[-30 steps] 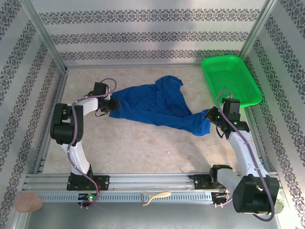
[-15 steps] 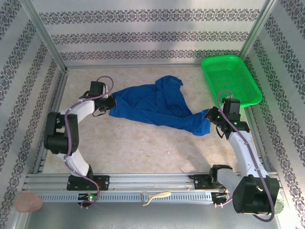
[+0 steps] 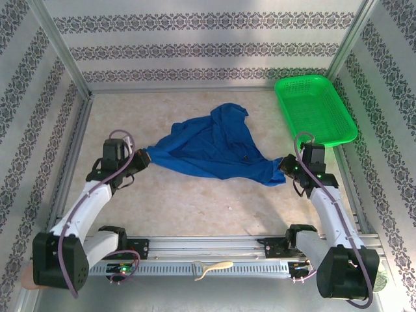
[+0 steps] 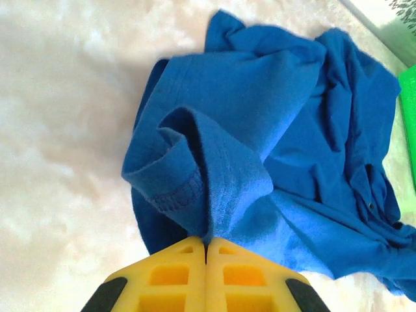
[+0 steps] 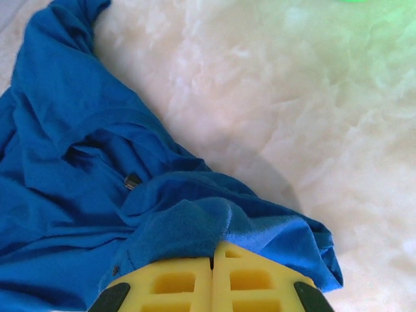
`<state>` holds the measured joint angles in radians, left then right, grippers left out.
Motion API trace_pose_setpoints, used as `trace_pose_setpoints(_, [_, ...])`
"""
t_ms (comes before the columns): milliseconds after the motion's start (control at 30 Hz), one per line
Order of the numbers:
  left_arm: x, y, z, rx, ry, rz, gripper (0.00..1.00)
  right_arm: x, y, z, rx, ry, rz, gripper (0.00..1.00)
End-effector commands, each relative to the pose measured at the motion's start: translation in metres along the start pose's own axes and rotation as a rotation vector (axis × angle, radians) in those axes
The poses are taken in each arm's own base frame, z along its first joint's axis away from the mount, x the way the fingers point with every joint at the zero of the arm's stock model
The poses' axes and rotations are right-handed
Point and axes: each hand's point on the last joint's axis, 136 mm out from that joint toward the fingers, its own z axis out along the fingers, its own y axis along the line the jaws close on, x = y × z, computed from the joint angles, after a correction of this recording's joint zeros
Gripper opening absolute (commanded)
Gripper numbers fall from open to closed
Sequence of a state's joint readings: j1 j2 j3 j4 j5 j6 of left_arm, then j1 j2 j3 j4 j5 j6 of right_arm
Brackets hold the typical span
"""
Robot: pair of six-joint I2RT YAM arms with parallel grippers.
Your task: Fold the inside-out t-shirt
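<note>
Two hands, both pinched tight on the t-shirt (image 3: 208, 146): left hand (image 4: 206, 246) grips the corner farthest from the green basket (image 3: 315, 107), right hand (image 5: 212, 250) the corner nearest it; it lies rumpled on the bench (image 3: 195, 201) beside that basket.

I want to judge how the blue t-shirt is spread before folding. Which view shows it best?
Top external: the whole t-shirt shows, held between the left gripper and right gripper. Left wrist shows a stitched hem bunched at the shut jaws; right wrist shows folds beside a pinched edge.
</note>
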<state>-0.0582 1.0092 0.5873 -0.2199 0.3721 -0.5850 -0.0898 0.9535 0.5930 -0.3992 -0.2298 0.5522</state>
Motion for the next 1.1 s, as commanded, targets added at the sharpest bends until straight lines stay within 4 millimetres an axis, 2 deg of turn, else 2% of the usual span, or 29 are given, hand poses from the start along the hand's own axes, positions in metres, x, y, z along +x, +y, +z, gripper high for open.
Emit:
trace_pose_setpoints(0, [0.01, 0.008, -0.004, -0.009, -0.027, -0.066, 0.0, 0.004, -0.003, 0.011, 0.0, 0.03, 0.001, 0.0])
trace_pose_setpoints(33, [0.012, 0.012, -0.003, -0.016, -0.029, -0.076, 0.0, 0.002, -0.003, 0.015, 0.001, 0.036, -0.002, 0.06])
trace_pose_setpoints(100, [0.014, 0.015, 0.001, -0.02, -0.031, -0.094, 0.0, -0.006, 0.004, 0.021, -0.018, 0.041, -0.025, 0.33])
trace_pose_setpoints(133, [0.014, 0.016, 0.004, -0.022, -0.03, -0.1, 0.0, -0.011, 0.008, 0.021, -0.024, 0.043, -0.035, 0.42])
trace_pose_setpoints(167, [0.012, 0.016, 0.006, -0.024, -0.028, -0.104, 0.0, -0.015, 0.012, 0.02, -0.027, 0.042, -0.045, 0.47])
trace_pose_setpoints(233, [0.009, 0.015, 0.011, -0.025, -0.024, -0.108, 0.0, -0.019, 0.017, 0.013, -0.025, 0.03, -0.063, 0.49])
trace_pose_setpoints(300, [0.006, 0.014, 0.014, -0.026, -0.019, -0.106, 0.0, -0.015, 0.017, 0.005, -0.017, 0.025, -0.074, 0.5])
trace_pose_setpoints(467, [-0.002, 0.008, 0.014, -0.017, -0.031, -0.095, 0.0, 0.019, -0.002, -0.008, 0.031, 0.042, -0.069, 0.51])
trace_pose_setpoints(600, [-0.004, 0.006, 0.013, -0.012, -0.028, -0.081, 0.0, 0.041, -0.022, -0.005, 0.082, 0.054, -0.049, 0.52])
trace_pose_setpoints(700, [-0.004, 0.005, 0.013, -0.008, -0.028, -0.078, 0.0, 0.052, -0.03, 0.004, 0.098, 0.078, -0.031, 0.51])
trace_pose_setpoints(900, [-0.006, 0.003, 0.012, -0.005, -0.032, -0.075, 0.0, 0.051, -0.041, 0.017, 0.161, 0.079, -0.015, 0.55])
trace_pose_setpoints(1067, [-0.007, 0.002, 0.011, -0.005, -0.032, -0.071, 0.0, 0.04, -0.042, 0.028, 0.189, 0.066, -0.008, 0.57])
